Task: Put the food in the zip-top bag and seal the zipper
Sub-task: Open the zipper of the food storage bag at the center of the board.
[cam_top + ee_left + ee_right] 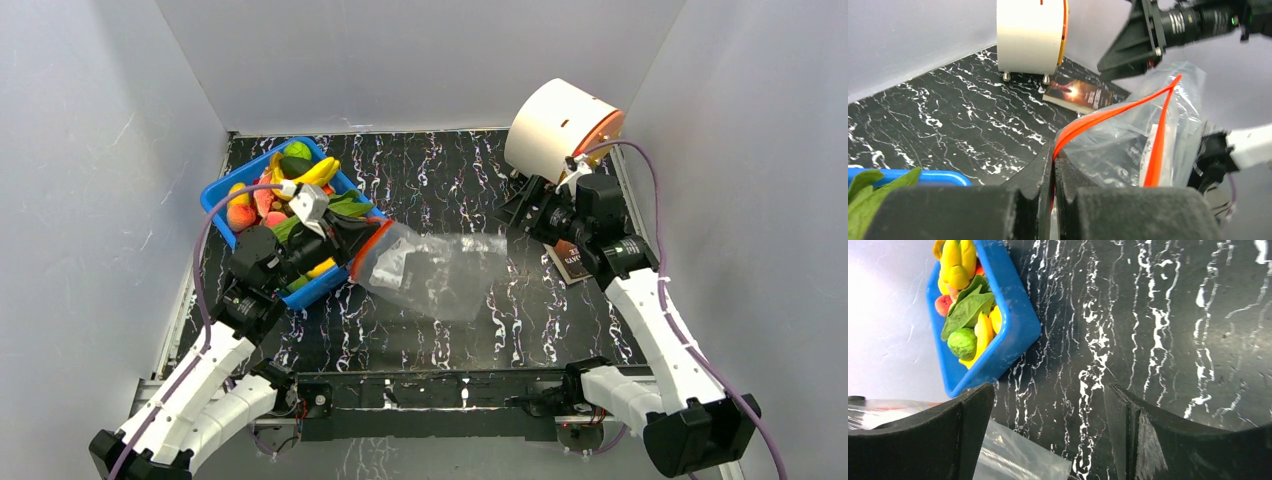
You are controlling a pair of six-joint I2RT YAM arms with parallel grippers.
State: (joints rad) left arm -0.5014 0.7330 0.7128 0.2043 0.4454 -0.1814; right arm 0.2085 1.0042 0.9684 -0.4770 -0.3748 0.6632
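My left gripper [1053,160] is clenched on the thin red-orange zipper strip [1108,116] of the small clear crinkly zip-top bag [440,272], which hangs above the black marbled table [450,340] beside the blue plastic basket [213,196]. The toy fruits and vegetables [318,172] sit in that basket. My right gripper [1048,395] hangs released, grasping nothing.

One zip-top bag [440,270], mid-bench [450,180]. One blue basket [212,200] at ten o'clock, heaped with toy food [300,170], too piled to count. One white drum [550,130] at two o'clock. One small book [570,262] just beside. One left arm [200,370], one right arm [660,320].
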